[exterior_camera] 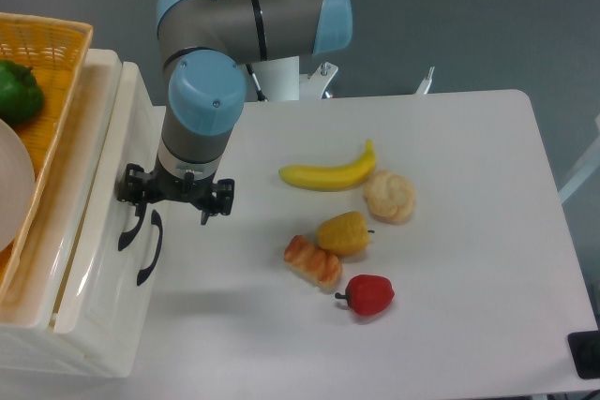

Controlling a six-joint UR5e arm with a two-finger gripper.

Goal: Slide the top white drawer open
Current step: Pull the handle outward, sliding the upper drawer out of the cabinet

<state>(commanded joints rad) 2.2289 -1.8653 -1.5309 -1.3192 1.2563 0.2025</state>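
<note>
The top white drawer (111, 168) is the upper front of the cream cabinet at the left, and its black arched handle (128, 229) faces right. My gripper (169, 213) hangs in front of that face with its fingers spread apart. Its left finger (132, 201) sits right at the top handle, and its right finger (207, 210) hangs free over the table. A narrow gap shows along the drawer's upper edge, so the drawer stands slightly out of the cabinet.
The lower drawer's black handle (150, 248) lies just beside the top one. An orange basket (52, 53) with a green pepper (19, 91) and a white plate (9, 196) sits on the cabinet. A banana (328, 173), bun (389, 196), yellow pepper (344, 232), pastry (312, 261) and red pepper (368, 294) lie mid-table.
</note>
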